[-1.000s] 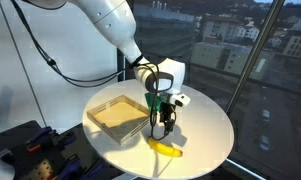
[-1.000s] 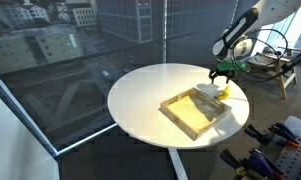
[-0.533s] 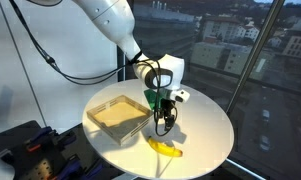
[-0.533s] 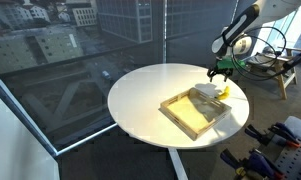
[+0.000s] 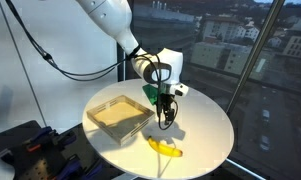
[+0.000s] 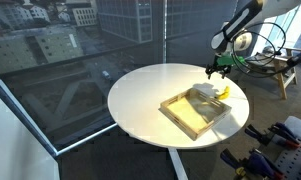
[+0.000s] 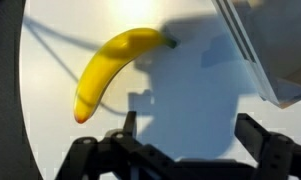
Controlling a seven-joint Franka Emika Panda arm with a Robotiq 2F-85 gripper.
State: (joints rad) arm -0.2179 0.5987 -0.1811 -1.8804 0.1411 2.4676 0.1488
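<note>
A yellow banana (image 5: 165,148) lies on the round white table (image 5: 205,125) near its edge; it also shows in the other exterior view (image 6: 223,91) and in the wrist view (image 7: 115,65). My gripper (image 5: 167,121) hangs open and empty above the table, a little above and beside the banana, and shows in an exterior view (image 6: 218,69) too. In the wrist view the two fingers (image 7: 188,130) are spread wide with only bare table between them. A shallow wooden tray (image 5: 118,116) sits next to the gripper.
The tray (image 6: 195,112) takes up one side of the table, and its corner shows in the wrist view (image 7: 275,60). Large windows stand behind the table. Black equipment stands on the floor beside the table.
My gripper has risen and drawn a little away from the banana. The banana and the tray have not moved.
</note>
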